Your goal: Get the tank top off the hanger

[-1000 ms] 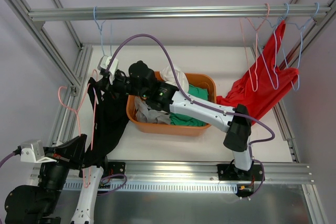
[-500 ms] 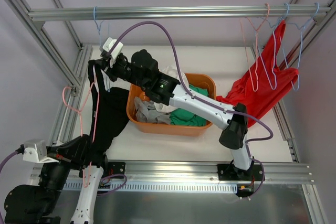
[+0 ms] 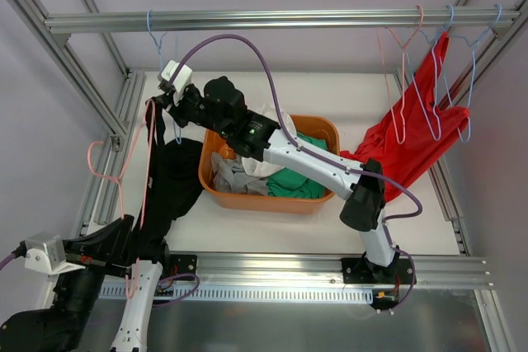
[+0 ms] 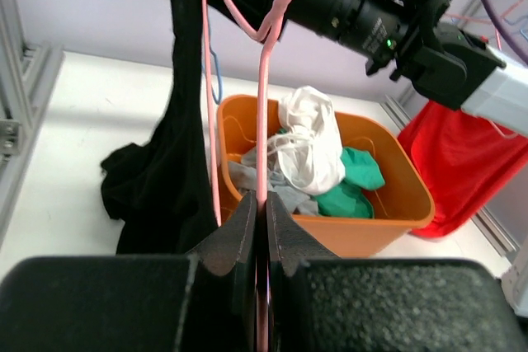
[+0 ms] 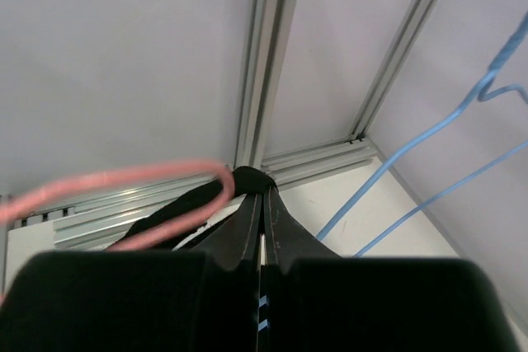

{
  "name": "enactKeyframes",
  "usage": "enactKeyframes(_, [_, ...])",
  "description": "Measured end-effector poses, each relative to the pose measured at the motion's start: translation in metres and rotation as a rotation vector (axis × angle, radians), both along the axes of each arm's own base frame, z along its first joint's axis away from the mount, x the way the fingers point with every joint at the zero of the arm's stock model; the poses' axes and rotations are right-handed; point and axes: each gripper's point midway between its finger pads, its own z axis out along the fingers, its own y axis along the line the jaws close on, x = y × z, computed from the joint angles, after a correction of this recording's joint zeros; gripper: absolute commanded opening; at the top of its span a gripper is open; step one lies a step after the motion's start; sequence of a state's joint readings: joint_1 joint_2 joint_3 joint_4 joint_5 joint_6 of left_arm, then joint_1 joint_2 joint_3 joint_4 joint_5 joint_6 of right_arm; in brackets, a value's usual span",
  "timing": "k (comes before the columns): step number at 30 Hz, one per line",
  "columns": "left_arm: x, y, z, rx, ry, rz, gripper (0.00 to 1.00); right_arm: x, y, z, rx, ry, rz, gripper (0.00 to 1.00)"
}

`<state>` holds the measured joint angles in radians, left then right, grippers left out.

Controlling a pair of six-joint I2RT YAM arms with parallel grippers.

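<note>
Right fingers [image 5: 248, 233], clamped on the tank top [image 3: 175, 187] strap, now raised; left fingers [image 4: 247, 232] pinch the hanger [image 4: 262, 105]; strap likely nearly freed.

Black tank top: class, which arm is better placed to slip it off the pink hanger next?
Probably the right. The right gripper is shut on the black tank top at its strap, beside the pink hanger; the left gripper is shut on that hanger's wire, bracing it.
</note>
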<state>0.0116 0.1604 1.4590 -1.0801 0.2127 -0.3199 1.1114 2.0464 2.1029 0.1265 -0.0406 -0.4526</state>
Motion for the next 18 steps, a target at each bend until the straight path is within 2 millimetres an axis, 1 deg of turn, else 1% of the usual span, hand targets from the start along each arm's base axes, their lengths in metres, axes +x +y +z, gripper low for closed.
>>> enactKeyframes(4, [0.002, 0.009, 0.012, -0.004, -0.053, 0.053, 0.0, -0.014, 0.0, -0.011, -0.023, 0.027, 0.06, 0.0])
enactKeyframes(7, [0.014, 0.013, 0.02, -0.01, -0.106, 0.078, 0.0, -0.028, -0.005, -0.012, -0.025, 0.05, 0.101, 0.0])
enactKeyframes(10, [0.028, 0.016, 0.029, -0.023, -0.133, 0.093, 0.0, -0.044, -0.014, -0.007, -0.017, 0.067, 0.14, 0.0])
enactKeyframes(12, [0.037, 0.016, 0.041, -0.029, -0.161, 0.092, 0.0, -0.06, -0.022, -0.005, -0.013, 0.077, 0.172, 0.0])
enactKeyframes(14, [0.046, 0.016, 0.054, -0.034, -0.186, 0.091, 0.0, -0.08, -0.032, -0.002, -0.012, 0.081, 0.208, 0.0])
enactKeyframes(16, [0.056, 0.016, 0.068, -0.042, -0.213, 0.09, 0.0, -0.104, -0.043, 0.0, -0.009, 0.079, 0.251, 0.0])
enactKeyframes(18, [0.065, 0.015, 0.08, -0.045, -0.233, 0.084, 0.0, -0.132, -0.057, -0.002, -0.016, 0.081, 0.3, 0.0])
